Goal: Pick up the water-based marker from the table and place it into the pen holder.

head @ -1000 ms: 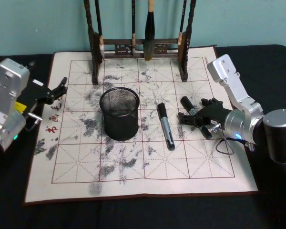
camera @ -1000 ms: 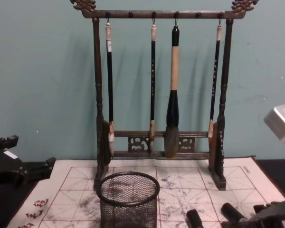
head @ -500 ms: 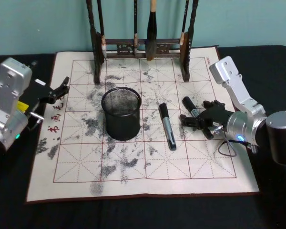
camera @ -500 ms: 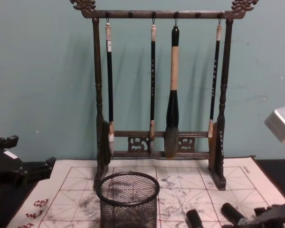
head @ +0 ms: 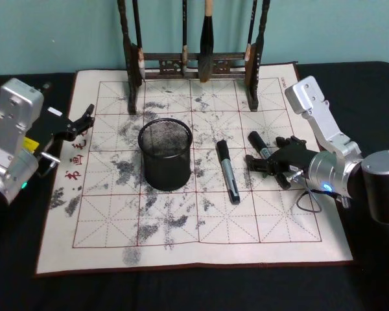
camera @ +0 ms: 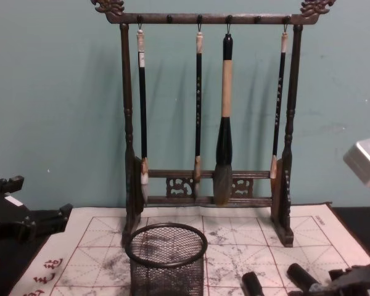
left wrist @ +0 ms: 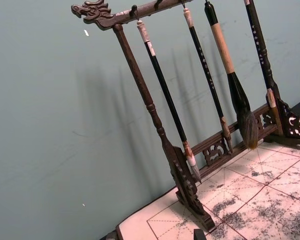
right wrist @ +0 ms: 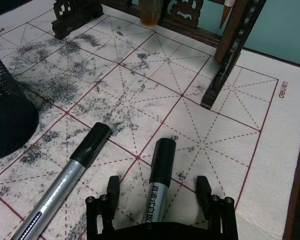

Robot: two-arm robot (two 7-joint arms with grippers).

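Two black-capped grey water-based markers lie on the white mat (head: 181, 220) of the dark table (head: 376, 272). One marker (head: 226, 172) (right wrist: 65, 180) lies just right of the pen holder (head: 165, 155) (camera: 166, 259), a black mesh cup that stands upright. The other marker (head: 260, 148) (right wrist: 157, 180) lies farther right, between the two fingers of my right gripper (head: 267, 157) (right wrist: 156, 186). That gripper is open and low over the mat, with a finger on each side of the marker and a gap to it. My left gripper (head: 84, 118) rests open at the mat's left edge.
A tall dark wooden rack (head: 194, 58) (camera: 209, 185) with hanging calligraphy brushes stands at the back of the mat, behind the cup. Red characters are printed along the mat's left border (head: 70, 168). The mat's frontmost strip is bare apart from ink stains.
My right gripper has sunk slightly around the right-hand marker. Both markers, the cup and the left arm have stayed where they were.
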